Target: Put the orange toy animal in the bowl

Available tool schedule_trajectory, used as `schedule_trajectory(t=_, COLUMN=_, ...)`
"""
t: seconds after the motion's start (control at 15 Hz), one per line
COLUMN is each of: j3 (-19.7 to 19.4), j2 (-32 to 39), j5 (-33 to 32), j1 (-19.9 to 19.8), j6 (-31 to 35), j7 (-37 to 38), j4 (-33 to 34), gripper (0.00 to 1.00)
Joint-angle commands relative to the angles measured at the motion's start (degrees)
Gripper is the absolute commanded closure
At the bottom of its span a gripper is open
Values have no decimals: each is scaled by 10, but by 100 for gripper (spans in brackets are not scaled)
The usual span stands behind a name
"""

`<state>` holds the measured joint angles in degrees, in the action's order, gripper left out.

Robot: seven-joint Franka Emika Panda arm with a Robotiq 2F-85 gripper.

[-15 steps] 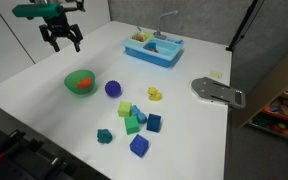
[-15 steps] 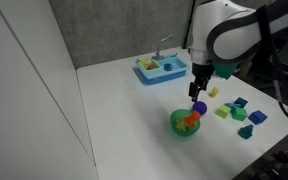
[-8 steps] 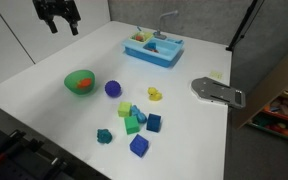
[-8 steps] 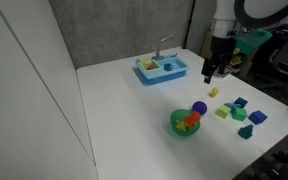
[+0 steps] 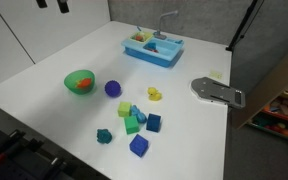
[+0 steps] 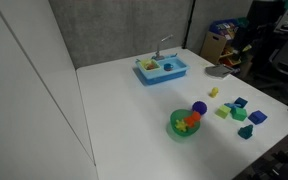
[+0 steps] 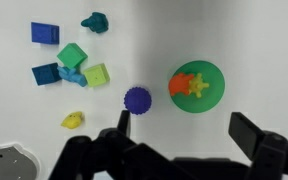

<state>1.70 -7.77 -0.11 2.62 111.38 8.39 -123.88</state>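
The white counter [image 7: 244, 40] held one green bowl [image 7: 216, 100] with one orange toy animal [image 7: 181, 85] inside and one purple ball [image 7: 136, 99] beside it — the gripper [image 7: 182, 122] hung above, jaws apart.

— Where's the toy [image 7: 181, 84]?
— Inside the bowl [image 7: 215, 97]. It's small and orange-red, and lies against the green inside, off to one side.
— And the bowl?
— Round, bright green, upright on the white table [image 5: 44, 110]. In both exterior views the toy shows over its rim.
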Motion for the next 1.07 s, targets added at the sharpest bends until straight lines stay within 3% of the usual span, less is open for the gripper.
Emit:
schedule_trajectory(t=0.0, j3=0, j2=-75, j5=14, j1=-9, j6=-47, j7=21, j4=-13, gripper=0)
schedule_trajectory(t=0.47, j3=14, j2=-147, j5=2, j1=-17, j6=-139, j7=63, j4=10, gripper=0)
schedule_trajectory(t=1.0, j3=11, j2=-150, j5=8, j1=-14, j6=-130, j7=45, j4=0, gripper=0)
